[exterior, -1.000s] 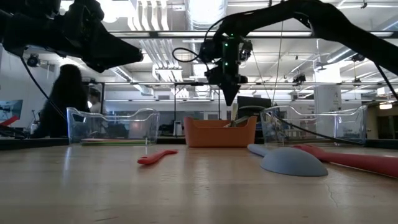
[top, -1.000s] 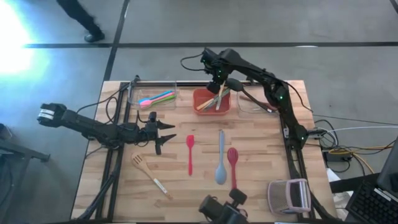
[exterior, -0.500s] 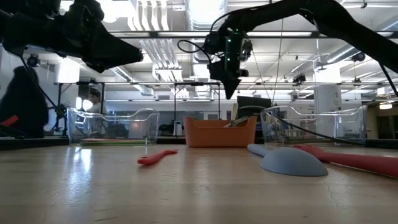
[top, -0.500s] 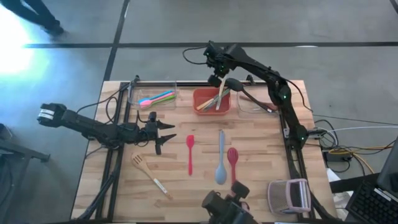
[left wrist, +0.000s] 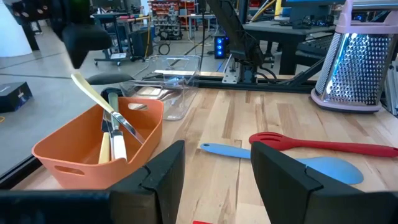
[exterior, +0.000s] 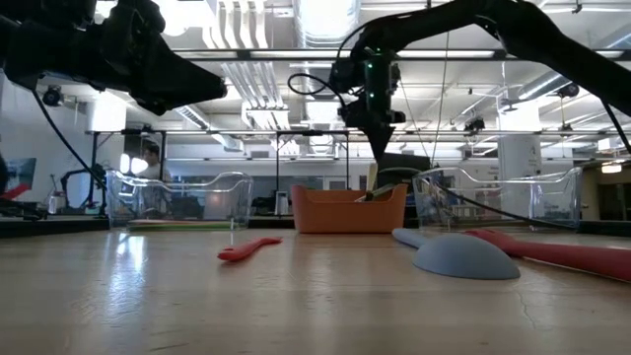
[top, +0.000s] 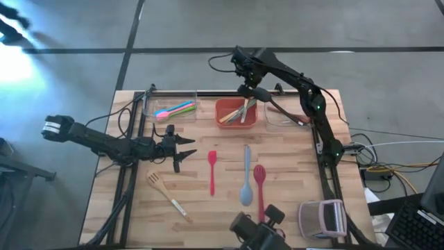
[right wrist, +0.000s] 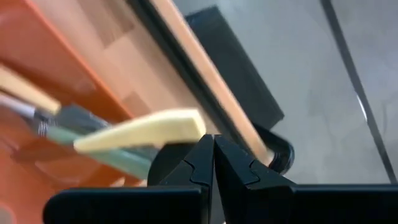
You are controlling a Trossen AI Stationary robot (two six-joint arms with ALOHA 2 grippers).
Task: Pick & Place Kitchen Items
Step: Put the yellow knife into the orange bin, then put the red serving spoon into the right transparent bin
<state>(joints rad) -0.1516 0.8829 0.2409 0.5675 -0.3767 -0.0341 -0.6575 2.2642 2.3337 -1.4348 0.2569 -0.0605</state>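
Note:
Four kitchen items lie flat on the table: a red spatula (top: 211, 171), a blue-grey spoon (top: 246, 178), a red spoon (top: 259, 183) and a pale wooden fork (top: 166, 195). Wooden and grey utensils lean in the orange bin (top: 236, 113), their handles sticking out above its rim (left wrist: 99, 102). Pink, green and blue ones lie in the left clear bin (top: 171, 108). My right gripper (top: 248, 89) (exterior: 380, 158) hangs shut and empty just above the bin's far right corner; a pale wooden handle end (right wrist: 143, 131) shows behind its tips. My left gripper (top: 190, 147) (left wrist: 217, 180) hovers open and level left of the red spatula.
A second clear bin (top: 284, 114) with a dark-red utensil stands right of the orange bin. A metal grater (top: 322, 217) stands at the near right corner. A dark device (top: 258, 232) sits at the near edge. Black frame rails run along both table sides.
My right gripper, still shut, has risen a little over the orange bin and drifted toward the table's right and far edge, tipping slightly. A person on the floor beyond the table has walked almost out of view. My left arm has kept still.

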